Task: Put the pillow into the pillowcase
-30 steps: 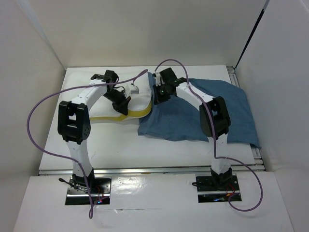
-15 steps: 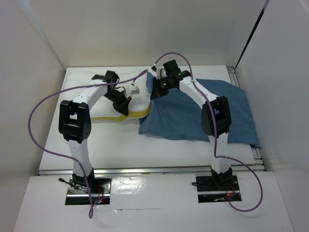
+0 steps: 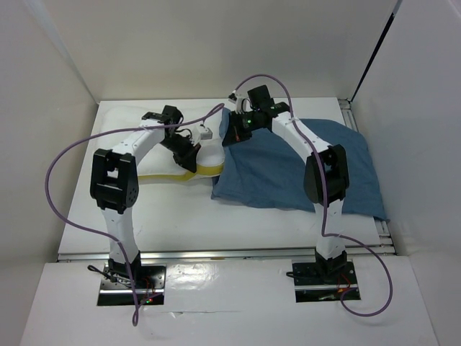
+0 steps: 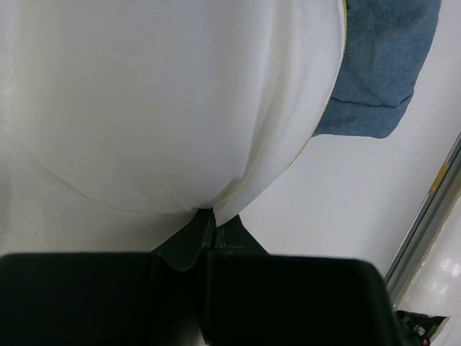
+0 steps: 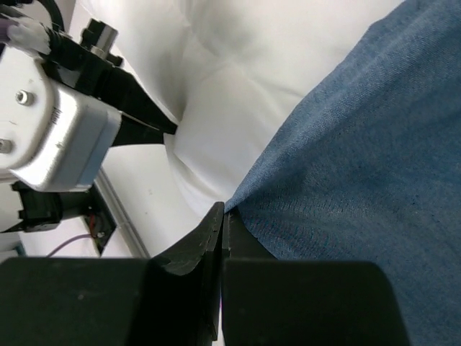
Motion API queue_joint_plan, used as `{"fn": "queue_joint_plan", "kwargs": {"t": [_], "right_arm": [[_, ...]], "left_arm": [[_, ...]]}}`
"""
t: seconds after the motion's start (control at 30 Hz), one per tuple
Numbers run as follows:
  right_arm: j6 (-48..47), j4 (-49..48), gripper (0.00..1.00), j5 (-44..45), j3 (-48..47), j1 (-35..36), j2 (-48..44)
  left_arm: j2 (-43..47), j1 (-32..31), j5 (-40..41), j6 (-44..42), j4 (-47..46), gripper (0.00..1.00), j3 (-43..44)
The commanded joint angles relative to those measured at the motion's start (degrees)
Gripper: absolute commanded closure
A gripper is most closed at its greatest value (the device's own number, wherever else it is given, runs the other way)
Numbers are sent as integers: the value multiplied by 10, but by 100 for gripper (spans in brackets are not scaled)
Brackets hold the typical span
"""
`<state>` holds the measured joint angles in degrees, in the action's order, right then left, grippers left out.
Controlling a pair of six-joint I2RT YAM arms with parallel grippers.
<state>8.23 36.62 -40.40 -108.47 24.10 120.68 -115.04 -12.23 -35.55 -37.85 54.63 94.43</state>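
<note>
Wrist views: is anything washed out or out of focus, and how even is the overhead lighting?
Left wrist: the pillow is near featureless white, and the left gripper is a dark blur. Right wrist: the pillowcase weave is sharp, the right gripper silhouetted. Top external: even light, faint shadows on the table.

The top camera looked down from above and behind the arms, taking in the whole bench (image 3: 173, 216). The left wrist camera looked along the left pincer (image 4: 207, 218), close on the pillow (image 4: 144, 94). The right wrist camera looked along the right pincer (image 5: 222, 215), close on the pillowcase (image 5: 346, 158). All three shared the pillow-pillowcase border.
</note>
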Motion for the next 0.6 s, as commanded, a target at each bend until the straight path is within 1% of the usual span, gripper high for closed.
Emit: {"fn": "queue_joint_plan", "kwargs": {"t": [0.0,0.1,0.23,0.3,0.43,0.5,0.57], "right_arm": [[35,-15,100,-63,-41,2,-11],[43,-15,100,-71,-71,8,-11],[67,-22,100,-83,-62,8,-16],[67,-22,100,-76,-54,8,-16],[62,-27,100,-65,-49,-6,-1],[49,-27,100,-65,-49,-12,7],[43,-27,100,-54,-43,-26,13]], "left_arm": [[10,-10,-38,23,-27,100,24],[18,-16,-38,43,-39,100,19],[30,-27,-38,60,-56,100,14],[35,-27,-54,66,-56,100,14],[55,-38,-80,66,-44,100,2],[64,-43,-97,52,-30,100,-10],[73,-43,-97,47,-11,100,-18]]}}
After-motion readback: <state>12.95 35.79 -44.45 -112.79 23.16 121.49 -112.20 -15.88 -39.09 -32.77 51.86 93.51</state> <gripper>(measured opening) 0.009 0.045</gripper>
